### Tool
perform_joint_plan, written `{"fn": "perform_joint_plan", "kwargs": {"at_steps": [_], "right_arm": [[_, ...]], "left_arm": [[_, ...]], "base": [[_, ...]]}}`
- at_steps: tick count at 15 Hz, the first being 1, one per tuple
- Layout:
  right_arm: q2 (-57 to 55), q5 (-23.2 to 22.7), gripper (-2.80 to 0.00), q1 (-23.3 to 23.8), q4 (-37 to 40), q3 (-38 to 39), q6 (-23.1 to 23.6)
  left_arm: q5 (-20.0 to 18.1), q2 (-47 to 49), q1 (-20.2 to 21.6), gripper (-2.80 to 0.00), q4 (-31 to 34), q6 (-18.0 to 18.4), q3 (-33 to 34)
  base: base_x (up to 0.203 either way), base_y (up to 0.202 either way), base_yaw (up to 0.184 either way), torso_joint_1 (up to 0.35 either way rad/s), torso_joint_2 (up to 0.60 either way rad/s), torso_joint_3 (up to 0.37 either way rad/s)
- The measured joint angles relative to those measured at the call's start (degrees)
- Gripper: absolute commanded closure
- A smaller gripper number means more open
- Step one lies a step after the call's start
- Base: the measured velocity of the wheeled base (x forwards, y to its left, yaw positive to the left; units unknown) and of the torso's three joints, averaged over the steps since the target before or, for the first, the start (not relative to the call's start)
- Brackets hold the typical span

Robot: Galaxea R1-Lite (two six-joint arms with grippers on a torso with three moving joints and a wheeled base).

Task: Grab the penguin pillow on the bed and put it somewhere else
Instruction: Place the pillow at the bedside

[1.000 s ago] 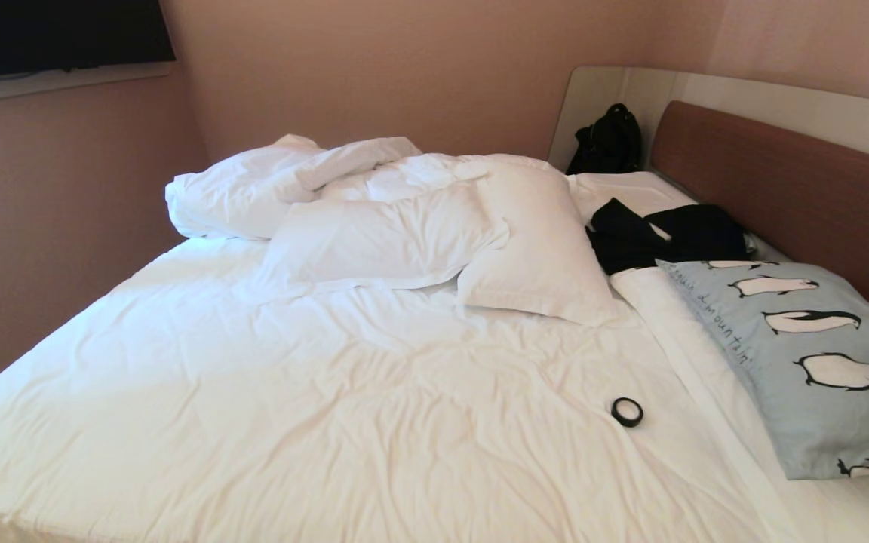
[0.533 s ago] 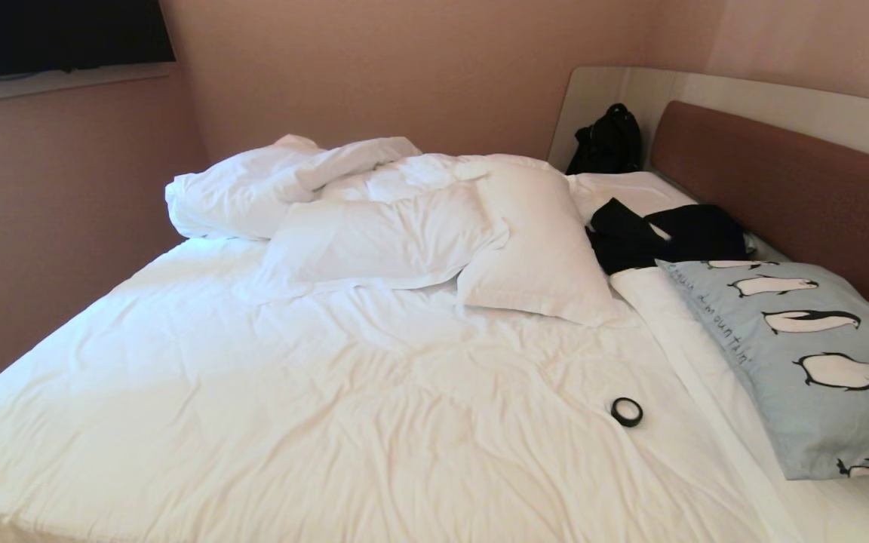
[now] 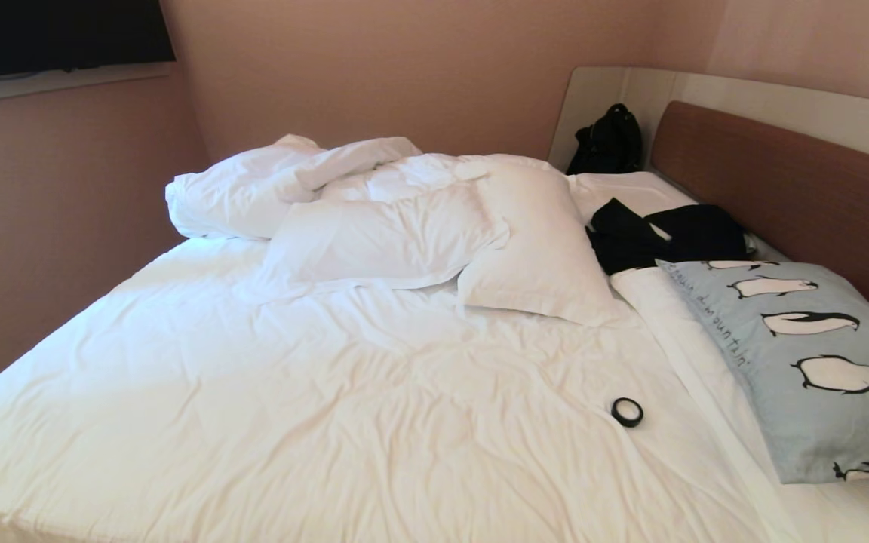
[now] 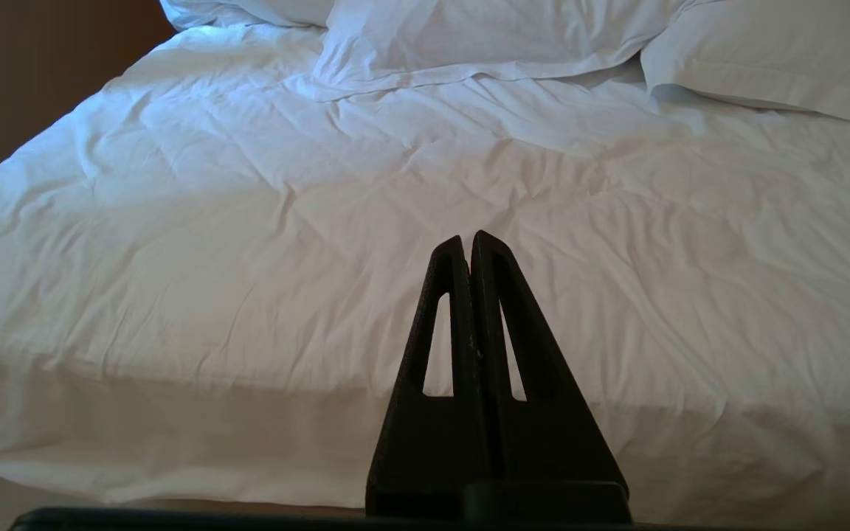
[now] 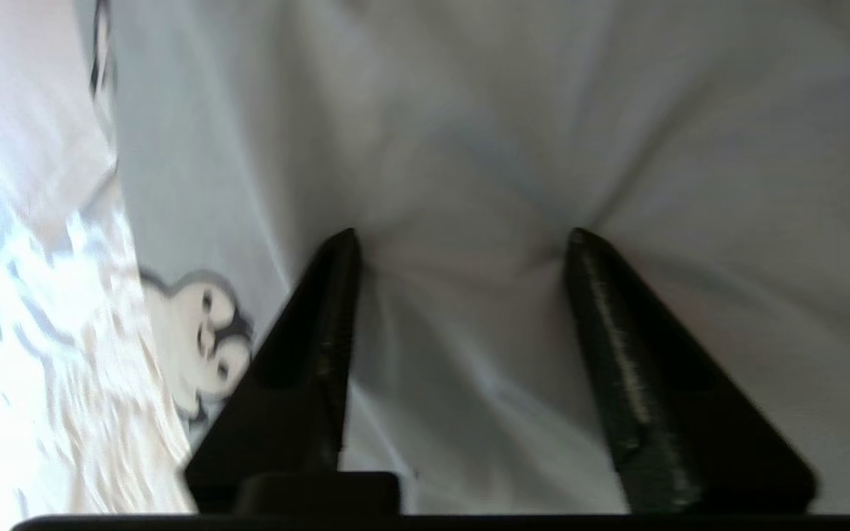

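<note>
the penguin pillow lies at the right side of the bed, against the brown headboard. the right gripper has its fingers spread apart, tips seemingly pressing into the pillow's blue fabric. the left gripper is clenched, hovering over the bed's near edge. a black tape roll lies near the pillow
</note>
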State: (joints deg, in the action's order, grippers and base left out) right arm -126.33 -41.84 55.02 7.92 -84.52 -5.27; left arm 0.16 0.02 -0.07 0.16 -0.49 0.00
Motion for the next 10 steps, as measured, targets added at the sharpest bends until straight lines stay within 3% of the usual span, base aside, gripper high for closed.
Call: {"fn": "perform_joint_plan", "kwargs": {"at_steps": [5,10], "right_arm": [[-1.5,-4.6,-2.8,-0.7,1.3,0.4,14.2],[-6.5,-3.2,-2.8,-2.4,1.5,-2.5,23.9]], "left_arm": [[0.0,0.0,0.0,0.0,0.0,0.0,0.0],[0.0,0.0,0.0,0.0,0.0,0.0,0.0]], "base": [[0.0,0.0,0.0,0.0,0.0,0.0],[0.0,0.0,0.0,0.0,0.0,0.0]]}}
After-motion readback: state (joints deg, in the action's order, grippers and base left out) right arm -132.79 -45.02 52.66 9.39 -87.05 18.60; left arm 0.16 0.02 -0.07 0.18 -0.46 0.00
